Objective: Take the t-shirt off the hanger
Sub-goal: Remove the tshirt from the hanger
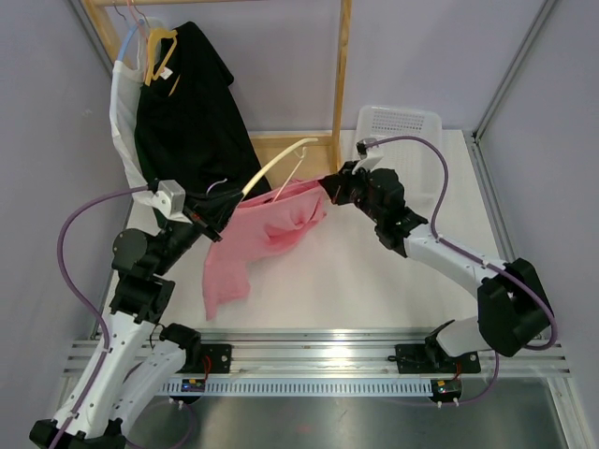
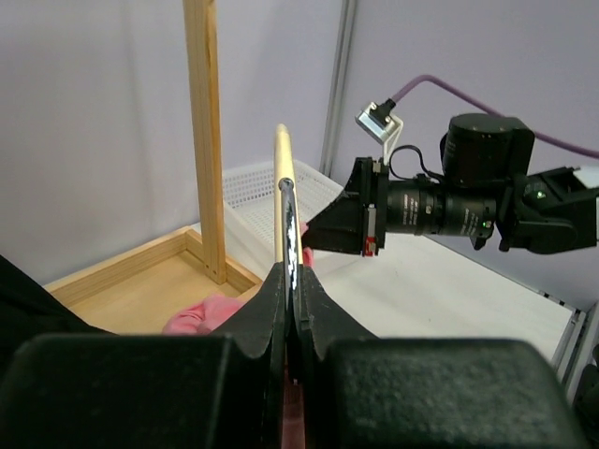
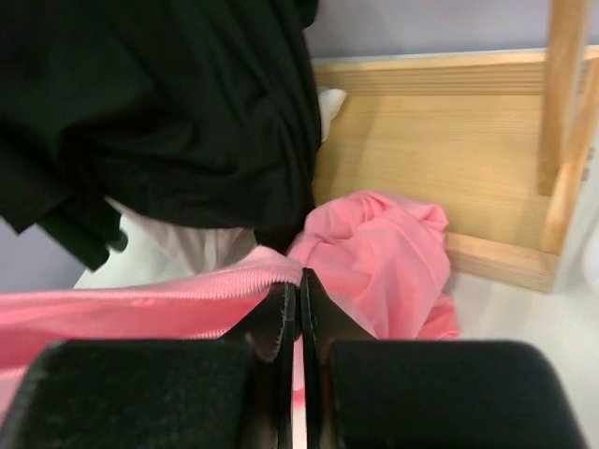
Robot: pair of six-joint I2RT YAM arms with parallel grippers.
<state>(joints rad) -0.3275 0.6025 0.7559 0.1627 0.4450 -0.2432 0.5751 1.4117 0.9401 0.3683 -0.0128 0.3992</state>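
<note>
Left gripper (image 2: 290, 276), dim from above against black garments (image 1: 192, 103) hanging on the wooden rack (image 1: 342, 65), clamps the hanger (image 2: 283, 178). Right gripper (image 3: 298, 299) pinches the pink t-shirt (image 1: 267, 234), spread before the rack. The white basket (image 1: 401, 114) beside the rack has its interior partly hidden.

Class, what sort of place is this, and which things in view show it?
Probably a robot lab cell for laundry practice: two arms bolted to a white table, a wooden rack hung with clothes, and a white basket.

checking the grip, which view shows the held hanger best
The top external view: the hanger's long curve shows, one end in the left gripper, pink t-shirt below it. Left wrist shows it edge-on between the fingers. Right wrist shows none of it.
</note>
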